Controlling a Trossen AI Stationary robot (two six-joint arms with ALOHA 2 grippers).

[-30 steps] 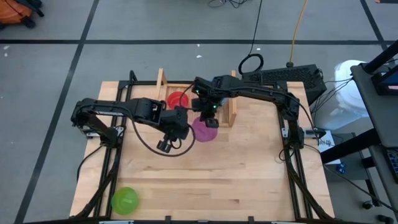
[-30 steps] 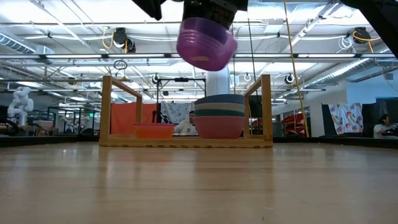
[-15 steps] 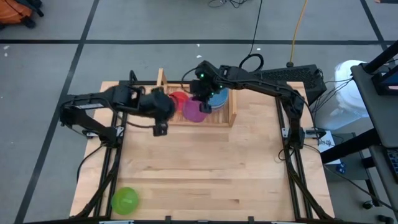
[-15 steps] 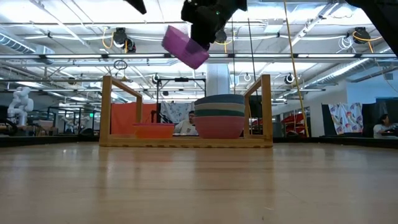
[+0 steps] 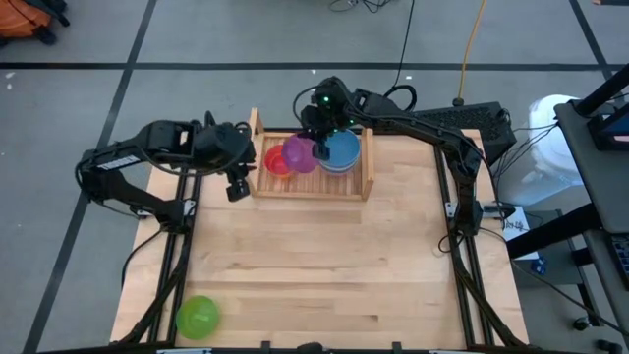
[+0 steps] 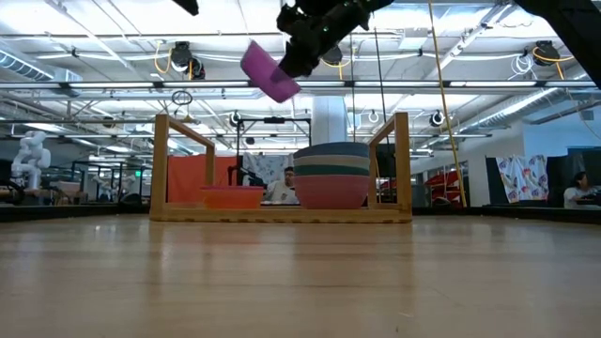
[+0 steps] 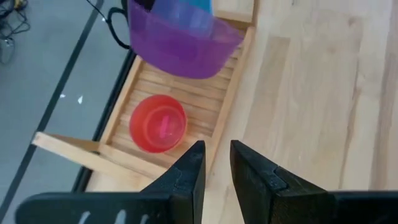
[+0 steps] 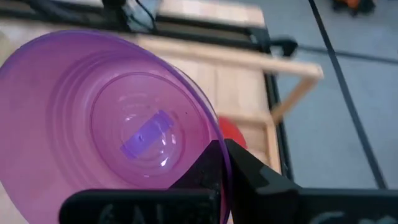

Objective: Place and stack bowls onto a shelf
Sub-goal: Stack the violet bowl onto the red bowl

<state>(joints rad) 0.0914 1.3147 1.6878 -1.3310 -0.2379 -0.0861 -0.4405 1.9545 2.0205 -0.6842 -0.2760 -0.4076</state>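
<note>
Spanning most of the high view, the worktop (image 5: 324, 265) is pale butcher-block wood, flat and smooth. At its far edge sits the shelf (image 5: 366, 157), light wood, slatted base, two upright side boards. On its right half stands a nested stack of bowls (image 6: 332, 175), blue on top, teal and pink visible lower down. Left half holds the red bowl (image 5: 277, 160), alone on the slats. The right gripper (image 5: 321, 149) has its jaws clamped together on the rim of the purple bowl (image 5: 299, 154), which hangs tilted in the air above the shelf, roughly between red bowl and stack. The left gripper (image 5: 236, 187) waits just outside the shelf's left board, jaws slightly apart, holding nothing. The green bowl (image 5: 197, 317) lies well apart at the near left corner. Bowls look like thin, glossy, rigid plastic, probably light and slippery; a rim pinch suits them, though a one-sided hold lets them tip. Exact landing spot is hard to judge from these angles.
</note>
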